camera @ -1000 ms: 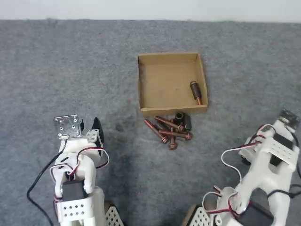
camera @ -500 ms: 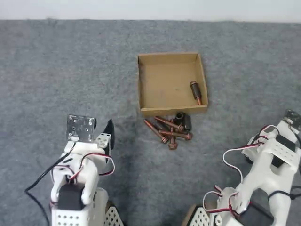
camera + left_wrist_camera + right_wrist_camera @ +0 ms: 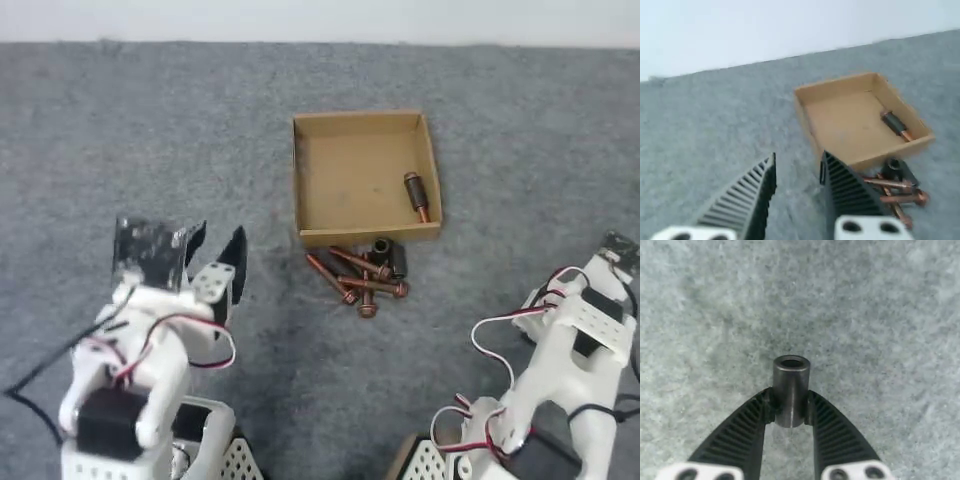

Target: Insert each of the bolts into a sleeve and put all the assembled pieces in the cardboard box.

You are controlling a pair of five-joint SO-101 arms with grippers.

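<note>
One assembled piece [image 3: 416,195] lies at the right side of the cardboard box [image 3: 345,170], so most of the job is left. Several loose bolts [image 3: 356,277] and three dark sleeves [image 3: 389,254] lie heaped on the table [image 3: 120,130] just near of the box. The right end effector [image 3: 789,399] is clenched on another sleeve [image 3: 791,374] on the table; the left end effector [image 3: 798,170] hangs released, left of the heap.

Three cameras: one overhead, two on the wrists.
From high up we look down on the grey carpeted table [image 3: 150,130]; our left wrist camera faces forward and low, sharing with it the open brown cardboard box [image 3: 350,180] and the copper-coloured bolts [image 3: 375,285]; our right wrist camera points straight down, close on a dark metal cylindrical sleeve [image 3: 790,390].
</note>
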